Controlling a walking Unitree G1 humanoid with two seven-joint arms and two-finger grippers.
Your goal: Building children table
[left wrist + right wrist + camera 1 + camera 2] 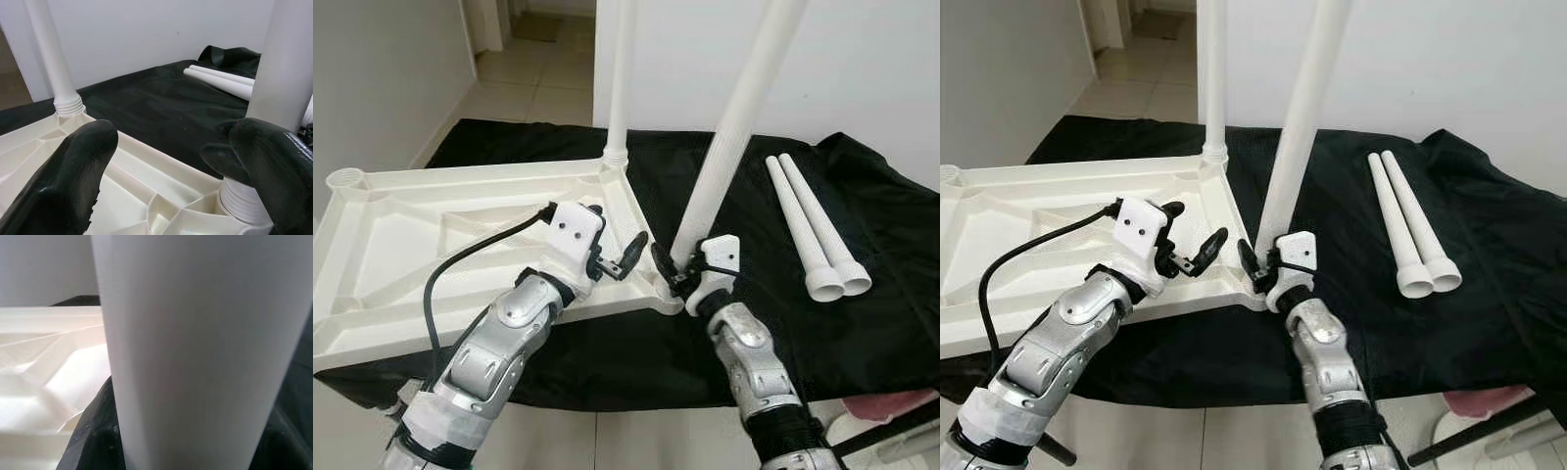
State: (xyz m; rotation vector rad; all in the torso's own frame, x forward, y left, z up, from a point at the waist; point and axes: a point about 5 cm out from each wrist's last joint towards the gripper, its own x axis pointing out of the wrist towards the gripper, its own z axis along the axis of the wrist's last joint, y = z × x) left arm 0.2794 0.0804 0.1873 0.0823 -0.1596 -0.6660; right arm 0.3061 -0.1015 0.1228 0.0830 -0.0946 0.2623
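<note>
**Right gripper on leg at near right corner of tabletop**

I see the right gripper pinching the base of a white leg, black fingers pressed on either side of the tube. That leg rises tilted from the near right corner socket of the upturned white tabletop; in the left wrist view its threaded end sits at the socket.

Left gripper hovers just beside it over the tabletop's right edge, fingers spread, nothing between them.

A second leg stands upright in the far right corner socket. The far left corner socket is bare.

The tabletop lies underside up on a black cloth. Two loose legs lie side by side, touching, on the cloth's right part, well apart from the tabletop, wide ends toward me.

A tiled floor runs beyond the cloth's far edge.
</note>
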